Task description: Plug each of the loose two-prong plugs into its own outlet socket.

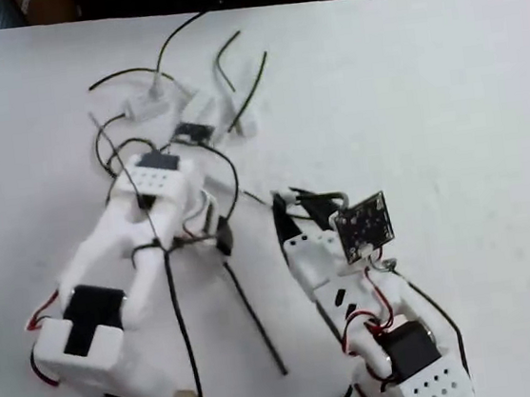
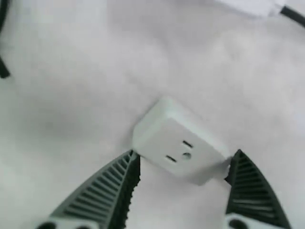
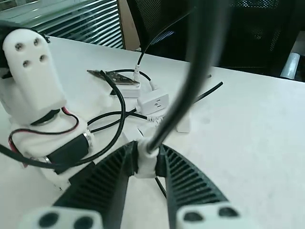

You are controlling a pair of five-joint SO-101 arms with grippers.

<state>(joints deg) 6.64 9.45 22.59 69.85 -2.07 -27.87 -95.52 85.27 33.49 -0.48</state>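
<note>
A white outlet socket (image 2: 176,145) lies on the table with its slotted face up, between the two fingers of my open left gripper (image 2: 186,160), which straddle it without closing. In the high view this socket (image 1: 195,106) sits just past the end of the left arm, beside another white socket (image 1: 149,101). My right gripper (image 3: 145,148) is shut on a small white two-prong plug (image 3: 145,162), whose black cable (image 3: 190,81) rises steeply from it. In the high view the right gripper (image 1: 290,205) is at mid-table, right of the left arm.
Loose black cables (image 1: 127,75) curl around the sockets at the back left. A small white piece (image 1: 247,129) lies right of them. A black rod (image 1: 255,319) lies between the arms. The table's right half (image 1: 456,110) is bare.
</note>
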